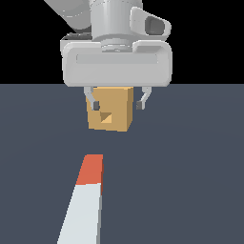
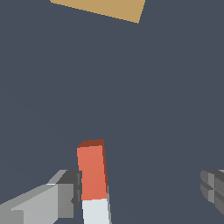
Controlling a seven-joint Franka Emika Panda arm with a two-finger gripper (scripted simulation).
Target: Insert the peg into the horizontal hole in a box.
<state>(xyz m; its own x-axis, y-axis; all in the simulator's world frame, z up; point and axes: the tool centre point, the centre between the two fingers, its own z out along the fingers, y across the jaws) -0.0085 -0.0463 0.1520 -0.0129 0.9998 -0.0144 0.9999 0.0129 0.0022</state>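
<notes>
Peg (image 1: 86, 200) & box (image 1: 110, 108) apart on flat slate-grey floor (image 1: 190, 167), black backdrop.

peg (image 1: 86, 200): grey-white bar, orange-red end toward box, flat | box (image 1: 110, 108): tan cube, well apart | hole (image 1: 107, 116): facing peg

floor (image 1: 190, 181): flat, plain dark slate-blue, unmarked
backdrop (image 1: 28, 43): solid black above a straight horizon
light: even, soft
</notes>
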